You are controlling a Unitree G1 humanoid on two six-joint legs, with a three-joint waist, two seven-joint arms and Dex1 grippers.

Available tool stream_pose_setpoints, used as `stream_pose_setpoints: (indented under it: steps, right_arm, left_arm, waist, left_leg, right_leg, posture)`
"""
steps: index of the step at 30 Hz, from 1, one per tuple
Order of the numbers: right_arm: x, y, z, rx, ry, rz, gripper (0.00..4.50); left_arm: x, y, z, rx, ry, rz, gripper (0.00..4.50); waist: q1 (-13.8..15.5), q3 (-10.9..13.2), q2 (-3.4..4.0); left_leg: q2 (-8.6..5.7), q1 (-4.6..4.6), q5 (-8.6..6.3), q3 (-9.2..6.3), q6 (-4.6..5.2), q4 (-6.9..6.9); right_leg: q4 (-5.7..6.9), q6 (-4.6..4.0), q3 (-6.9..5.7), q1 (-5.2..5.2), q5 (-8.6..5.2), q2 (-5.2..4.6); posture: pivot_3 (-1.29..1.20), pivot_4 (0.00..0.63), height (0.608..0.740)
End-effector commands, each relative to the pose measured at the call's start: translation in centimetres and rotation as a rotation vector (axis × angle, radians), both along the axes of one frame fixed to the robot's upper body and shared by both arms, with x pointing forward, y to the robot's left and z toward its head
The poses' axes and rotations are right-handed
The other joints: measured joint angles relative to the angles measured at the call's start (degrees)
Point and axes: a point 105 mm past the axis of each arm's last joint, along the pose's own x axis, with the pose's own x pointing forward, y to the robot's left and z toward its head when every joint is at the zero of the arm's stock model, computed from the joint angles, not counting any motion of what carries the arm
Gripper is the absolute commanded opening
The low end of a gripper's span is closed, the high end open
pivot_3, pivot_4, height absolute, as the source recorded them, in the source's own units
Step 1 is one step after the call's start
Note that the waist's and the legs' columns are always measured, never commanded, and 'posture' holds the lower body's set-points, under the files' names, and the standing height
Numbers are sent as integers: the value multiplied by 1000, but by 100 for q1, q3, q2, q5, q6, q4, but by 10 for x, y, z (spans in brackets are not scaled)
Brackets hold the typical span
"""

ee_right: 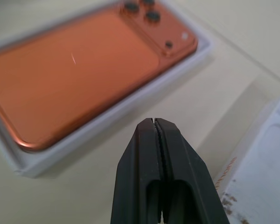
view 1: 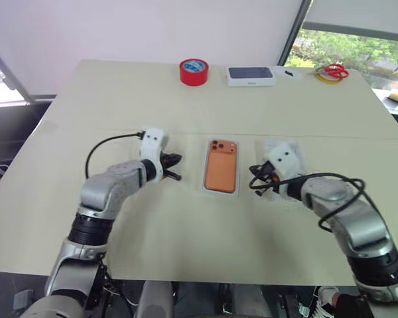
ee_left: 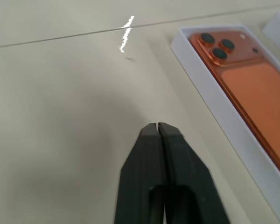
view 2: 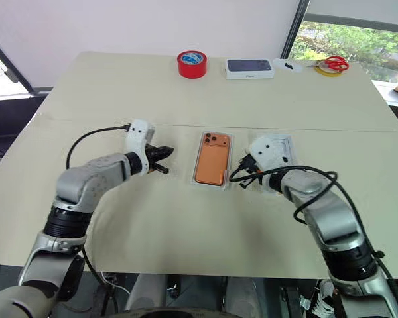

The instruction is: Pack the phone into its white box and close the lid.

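Note:
The orange phone (view 1: 221, 169) lies camera side up inside the shallow white box (view 1: 220, 193) at the middle of the table. My left gripper (view 1: 176, 165) hovers just left of the box, shut and empty; in its wrist view the black fingers (ee_left: 177, 163) are pressed together beside the box rim (ee_left: 214, 93). Right of the box, my right gripper (view 1: 254, 179) is also shut and empty, pointing at the phone (ee_right: 74, 70). Partly hidden under my right wrist lies a white cardboard piece, apparently the lid (view 2: 286, 142), pale face up.
A red tape roll (view 1: 194, 71), a white box with a dark blue face (view 1: 251, 75) and red scissors on a yellow tape roll (view 1: 333, 71) stand along the far edge. A seam crosses the beige table (view 1: 119, 218) behind the box.

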Motion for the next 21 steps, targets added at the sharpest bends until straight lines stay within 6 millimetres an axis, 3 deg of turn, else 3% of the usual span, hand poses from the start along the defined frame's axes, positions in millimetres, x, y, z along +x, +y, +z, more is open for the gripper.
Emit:
stream_pose_setpoints:
  steps: [1, 7, 10, 21]
  right_arm:
    - [13, 6, 1, -11, -24, -66, 0]
    - [15, 26, -4, -13, -5, -16, 0]
    - [13, 27, -5, -27, -5, -8, 0]
    - [-15, -13, -3, -79, 33, -58, 0]
  left_arm:
    - [-2, -28, 0, 15, -47, -61, 44]
    - [-6, -59, -7, 37, -30, -169, 44]
    - [-10, -72, -7, 35, -21, -230, 44]
    - [-44, -149, 3, -52, 32, -562, 44]
  waist:
    - [9, -1, 2]
    - [17, -1, 3]
    - [23, -1, 3]
    - [41, -2, 4]
  left_leg:
    - [0, 1, 1, 2, 0, -1]
    - [4, 1, 0, 5, 2, 1]
    - [4, 1, -2, 5, 6, 1]
    - [0, -3, -10, 4, 18, 14]
  right_leg:
    - [2, 0, 0, -1, 0, 1]
    - [8, 0, -1, -2, 0, 6]
    - [8, 0, 0, -1, 0, 6]
    - [6, 2, -3, 5, 0, 1]
  posture:
    - [0, 150, 730]
    - [0, 150, 730]
    - [0, 150, 730]
    - [0, 150, 730]
